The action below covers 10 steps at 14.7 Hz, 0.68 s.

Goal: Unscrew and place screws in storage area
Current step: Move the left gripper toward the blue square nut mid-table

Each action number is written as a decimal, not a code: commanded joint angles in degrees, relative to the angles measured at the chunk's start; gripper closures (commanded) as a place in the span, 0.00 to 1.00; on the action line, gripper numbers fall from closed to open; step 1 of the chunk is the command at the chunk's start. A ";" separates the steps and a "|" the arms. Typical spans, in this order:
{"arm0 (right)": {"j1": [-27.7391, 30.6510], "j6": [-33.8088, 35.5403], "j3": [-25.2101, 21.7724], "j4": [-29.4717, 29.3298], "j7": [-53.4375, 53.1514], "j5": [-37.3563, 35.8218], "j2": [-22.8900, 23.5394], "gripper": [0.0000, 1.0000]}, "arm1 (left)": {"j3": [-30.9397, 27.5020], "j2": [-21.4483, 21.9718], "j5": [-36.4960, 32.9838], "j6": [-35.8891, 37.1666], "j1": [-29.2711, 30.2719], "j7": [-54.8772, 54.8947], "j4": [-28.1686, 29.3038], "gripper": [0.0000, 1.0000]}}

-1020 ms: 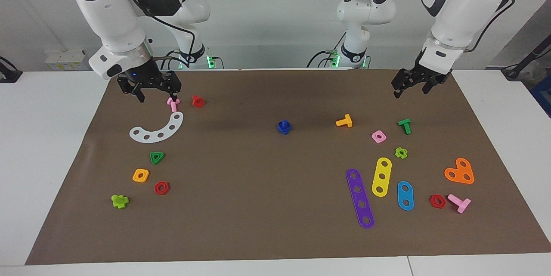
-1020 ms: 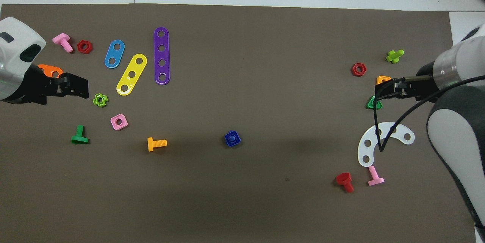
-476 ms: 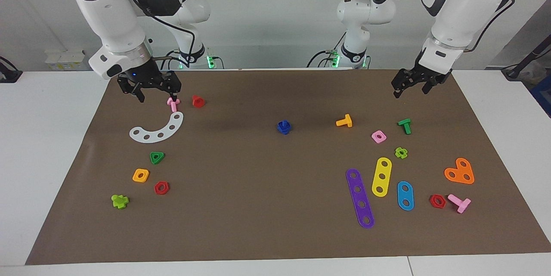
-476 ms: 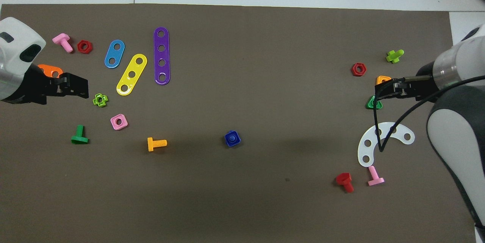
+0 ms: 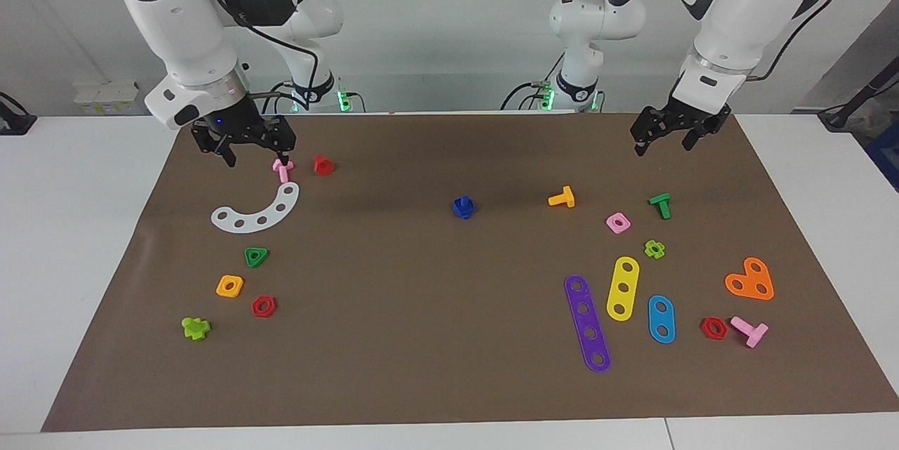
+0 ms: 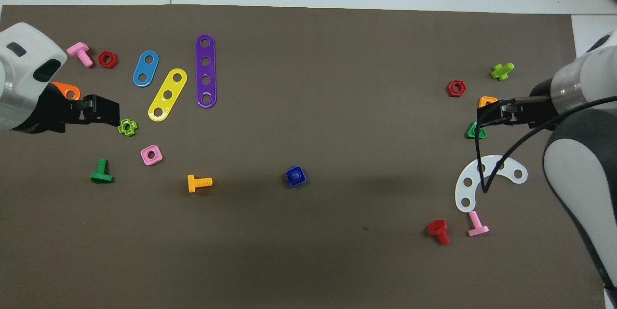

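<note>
A dark-blue bolt sits in a blue square nut point(image 5: 463, 207) in the middle of the brown paper sheet point(image 5: 421, 338); it also shows in the overhead view point(image 6: 295, 176). My left gripper point(image 5: 662, 137) hangs open and empty above the paper at the left arm's end, over the spot by the light-green nut point(image 6: 127, 127); it also shows in the overhead view point(image 6: 110, 113). My right gripper point(image 5: 254, 149) hangs open and empty at the right arm's end, over the spot by the green triangular nut. Both are well away from the blue piece.
Toward the left arm's end lie an orange bolt point(image 5: 562, 197), green bolt point(image 5: 661, 204), pink nut point(image 5: 618, 222), purple point(image 5: 587, 322), yellow point(image 5: 622, 288) and blue strips point(image 5: 661, 319) and an orange heart plate point(image 5: 751, 279). Toward the right arm's end lie a red bolt point(image 5: 323, 165), green triangular nut point(image 5: 256, 256) and other nuts.
My left gripper has shifted a little toward the middle of the table and risen slightly. The right arm and all the pieces have stayed still.
</note>
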<state>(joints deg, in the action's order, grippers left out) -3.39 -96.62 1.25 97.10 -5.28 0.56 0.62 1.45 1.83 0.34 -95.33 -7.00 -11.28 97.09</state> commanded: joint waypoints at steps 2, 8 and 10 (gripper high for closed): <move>0.57 0.21 0.25 0.10 1.68 1.19 -0.27 0.00 | -0.31 2.56 -0.61 -2.05 -0.91 1.34 3.80 0.00; 0.57 0.30 0.25 0.10 1.68 1.19 -0.27 0.00 | -0.31 4.50 0.26 -10.23 -3.63 -1.19 10.05 0.00; 0.57 0.21 0.25 0.10 1.59 1.19 -0.27 0.00 | -0.31 3.54 3.33 -10.58 -4.51 -1.81 9.52 0.00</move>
<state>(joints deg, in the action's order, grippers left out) -3.39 -96.62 1.25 97.10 -5.28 0.56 0.62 1.72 3.99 1.66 -103.99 -9.95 -11.87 104.55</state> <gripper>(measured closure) 0.000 0.000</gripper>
